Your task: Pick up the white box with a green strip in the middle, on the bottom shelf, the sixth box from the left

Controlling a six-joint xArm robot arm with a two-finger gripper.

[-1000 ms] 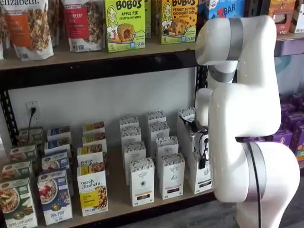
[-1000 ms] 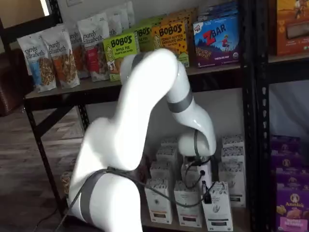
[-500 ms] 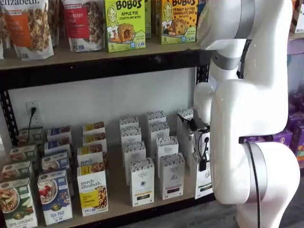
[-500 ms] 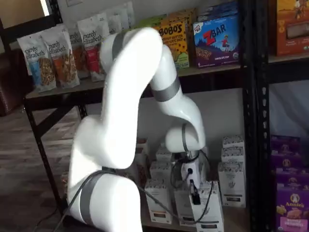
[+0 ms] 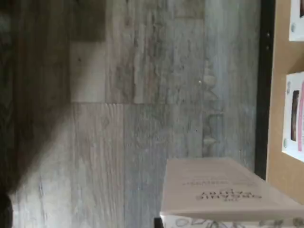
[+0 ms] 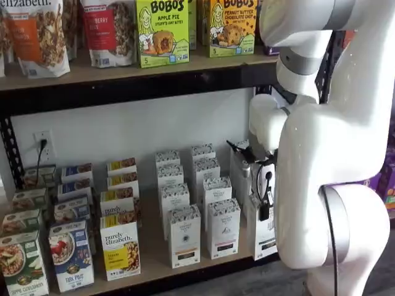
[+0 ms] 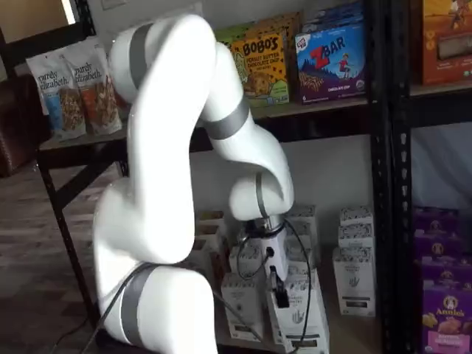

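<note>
The white box (image 7: 304, 313) is clamped in the gripper (image 7: 279, 291) and appears drawn forward off the bottom shelf (image 6: 154, 246); only carrying away is left.

You're looking at a mock shop: black metal shelving (image 6: 123, 86) stocked with rows of boxed goods, Bobo's boxes (image 6: 162, 31) and granola bags (image 6: 37, 34) upper left, wood-plank floor (image 5: 142, 118).

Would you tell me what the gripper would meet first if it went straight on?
Shut on the white box, the gripper points down; beyond the box, probably the floor, just before the bottom shelf, though depth is unclear.
</note>
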